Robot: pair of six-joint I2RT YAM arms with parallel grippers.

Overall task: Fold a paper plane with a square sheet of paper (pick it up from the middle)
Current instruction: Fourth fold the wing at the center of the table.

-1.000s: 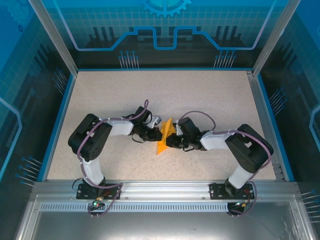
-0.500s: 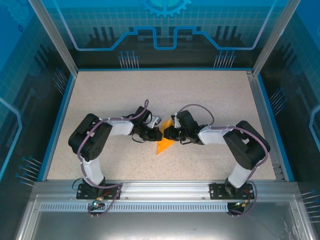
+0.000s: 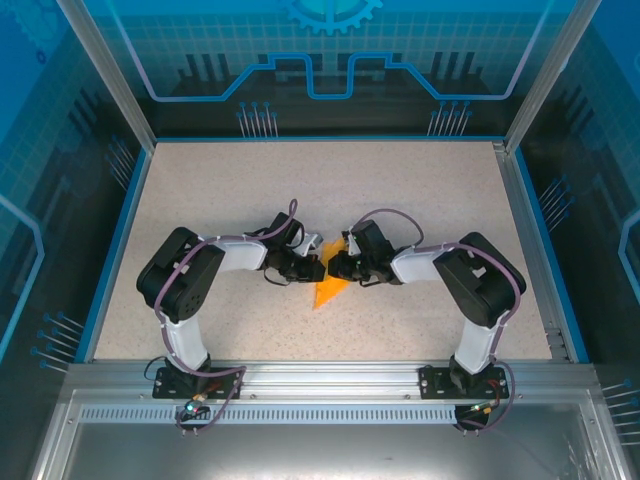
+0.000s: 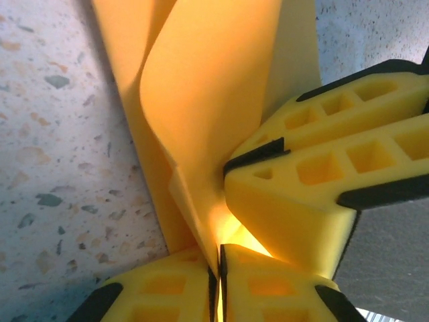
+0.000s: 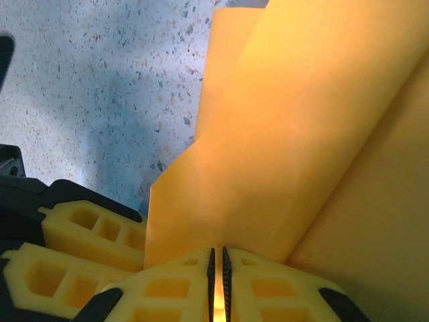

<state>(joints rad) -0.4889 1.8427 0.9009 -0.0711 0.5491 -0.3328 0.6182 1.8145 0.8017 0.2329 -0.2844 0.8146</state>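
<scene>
Top external view: looking down on a speckled worktop [image 3: 400, 190] with blue edges. Two arms bent inward, meeting nose to nose near the middle of the worktop, a little closer to the near edge than to the far edge. Left end effector [image 3: 317, 268] reaching in from the left-edge side, right end effector [image 3: 334, 267] from the right-edge side, tips just beside each other. Between them and just below, a folded orange-yellow paper sheet [image 3: 327, 291], its narrow end toward the near edge.

Left wrist view: very close on the paper sheet [image 4: 201, 100], bent into a soft curl and lifted up off the worktop [image 4: 47, 168]. Left end effector [image 4: 216, 282] at the bottom, its yellow fingers pressed together with a thin fold of the paper pinched in the slit. Yellow fingers [image 4: 281, 215] of the right arm pushing in from the right, touching the paper just beside that pinch.

Right wrist view: more paper sheet [image 5: 301, 134], wide and smooth, with folded layers one over another. Right end effector [image 5: 218, 275] at the bottom, fingers squeezed together on the paper's lower edge. Fingers [image 5: 94, 268] of the left arm at the lower left, right next to it.
</scene>
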